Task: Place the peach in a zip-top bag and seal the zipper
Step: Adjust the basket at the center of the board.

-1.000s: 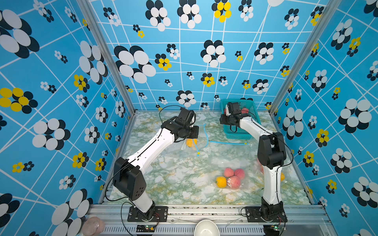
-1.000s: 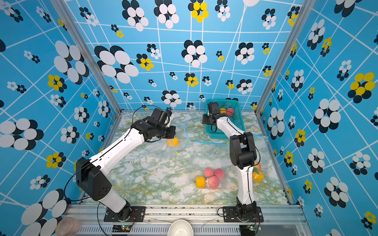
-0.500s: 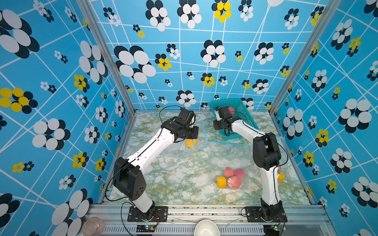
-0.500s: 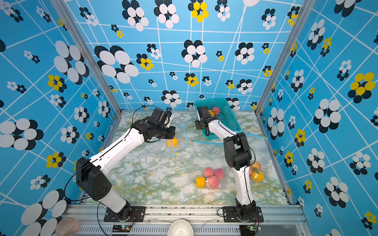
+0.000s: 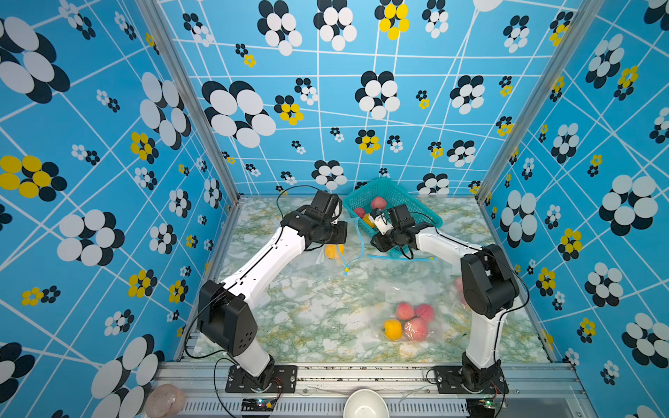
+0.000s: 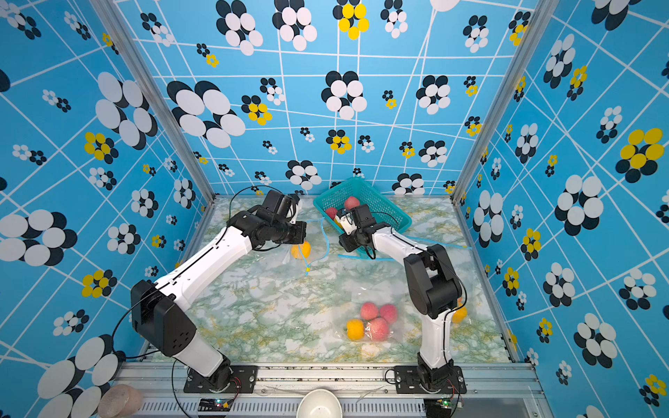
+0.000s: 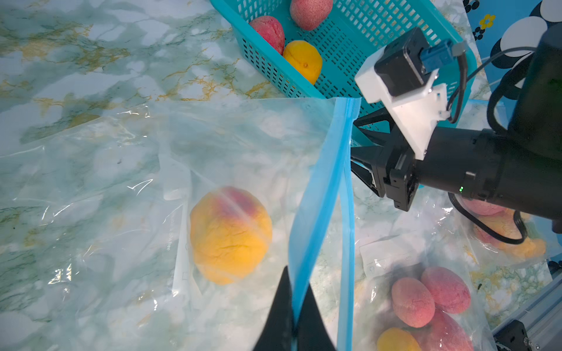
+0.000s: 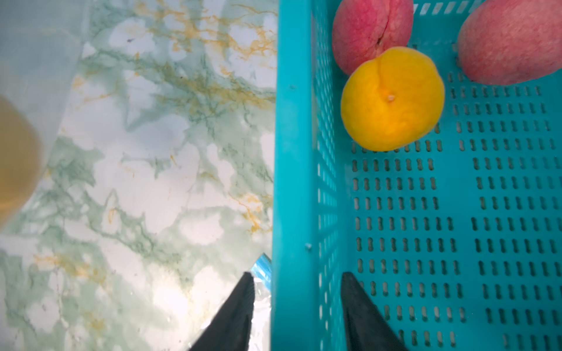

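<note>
A yellow-orange peach point(image 7: 231, 235) point(image 5: 331, 251) lies inside a clear zip-top bag point(image 7: 121, 182) on the marble table. My left gripper point(image 7: 294, 307) is shut on the bag's blue zipper strip point(image 7: 322, 188) and holds that edge up. My right gripper point(image 8: 296, 288) point(image 5: 374, 246) is open. Its jaws straddle the near wall of the teal basket point(image 8: 298, 152), one inside and one outside. A bit of blue strip and clear film lies by the outer finger point(image 8: 240, 304). The left wrist view shows the right gripper point(image 7: 357, 146) right beside the raised strip.
The basket point(image 5: 398, 195) sits turned cornerwise at the back and holds two red peaches point(image 8: 371, 33) and a yellow one point(image 8: 392, 100). A filled bag of peaches point(image 5: 409, 322) lies near the front. Another bag point(image 5: 458, 289) lies behind the right arm. A white bowl point(image 5: 364, 405) stands on the front rail.
My right arm has swung left toward the bag, and the basket has shifted left and turned with it. The left arm holds the same place with the strip.
</note>
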Controlling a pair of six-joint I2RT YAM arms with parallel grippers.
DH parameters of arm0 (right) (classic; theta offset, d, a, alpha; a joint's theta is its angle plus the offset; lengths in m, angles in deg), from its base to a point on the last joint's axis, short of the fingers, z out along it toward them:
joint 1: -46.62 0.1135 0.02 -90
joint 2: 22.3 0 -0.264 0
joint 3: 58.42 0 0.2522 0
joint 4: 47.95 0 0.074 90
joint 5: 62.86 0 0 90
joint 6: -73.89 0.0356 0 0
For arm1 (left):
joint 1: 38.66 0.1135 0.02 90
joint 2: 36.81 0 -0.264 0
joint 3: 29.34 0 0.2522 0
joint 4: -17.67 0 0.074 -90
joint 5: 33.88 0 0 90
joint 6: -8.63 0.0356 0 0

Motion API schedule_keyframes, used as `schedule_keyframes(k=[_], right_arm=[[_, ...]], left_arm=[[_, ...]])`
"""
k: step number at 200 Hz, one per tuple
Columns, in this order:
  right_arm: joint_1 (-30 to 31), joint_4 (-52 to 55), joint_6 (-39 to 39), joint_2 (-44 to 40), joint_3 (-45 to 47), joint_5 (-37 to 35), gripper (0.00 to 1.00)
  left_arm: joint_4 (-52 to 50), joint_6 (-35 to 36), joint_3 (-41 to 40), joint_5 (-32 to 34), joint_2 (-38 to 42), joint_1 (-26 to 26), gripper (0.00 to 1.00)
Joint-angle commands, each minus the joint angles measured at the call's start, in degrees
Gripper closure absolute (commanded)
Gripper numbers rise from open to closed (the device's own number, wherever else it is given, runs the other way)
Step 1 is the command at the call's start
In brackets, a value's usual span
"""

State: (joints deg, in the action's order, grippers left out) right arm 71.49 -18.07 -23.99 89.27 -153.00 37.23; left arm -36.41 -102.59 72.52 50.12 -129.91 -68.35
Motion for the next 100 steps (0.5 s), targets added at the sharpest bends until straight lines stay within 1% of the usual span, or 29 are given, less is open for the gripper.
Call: schedule_keyframes(k=[1,21,30,38,51,74,100], right_arm=[[-4.92,1.85,10.15,-5.17,1.28,2.50,0.43],[-11.11,-2.44,23.64,-9.37,5.59,6.44,0.37],[-12.85,-5.62,28.32,-11.74,8.86,8.34,0.33],[-13.96,-7.07,31.41,-13.46,10.81,7.90,0.31],[-15.03,-6.35,33.96,-15.47,12.16,5.71,0.31],[-15.96,-6.98,35.38,-17.97,14.59,3.71,0.30],[-17.72,-4.10,36.85,-18.52,14.89,-3.88,0.29]], left_arm=[[-0.38,0.78,-1.24,0.94,2.33,0.27,0.94],[-0.25,0.76,-1.51,1.04,2.50,0.25,0.93],[-0.20,0.74,-1.61,1.00,2.57,0.26,0.94],[-0.12,0.73,-1.70,0.91,2.55,0.23,0.94],[-0.03,0.71,-1.79,0.81,2.50,0.18,0.94],[0.36,0.52,-1.96,0.58,2.61,0.16,0.94],[0.33,0.47,-2.27,0.62,3.03,0.06,0.94]])
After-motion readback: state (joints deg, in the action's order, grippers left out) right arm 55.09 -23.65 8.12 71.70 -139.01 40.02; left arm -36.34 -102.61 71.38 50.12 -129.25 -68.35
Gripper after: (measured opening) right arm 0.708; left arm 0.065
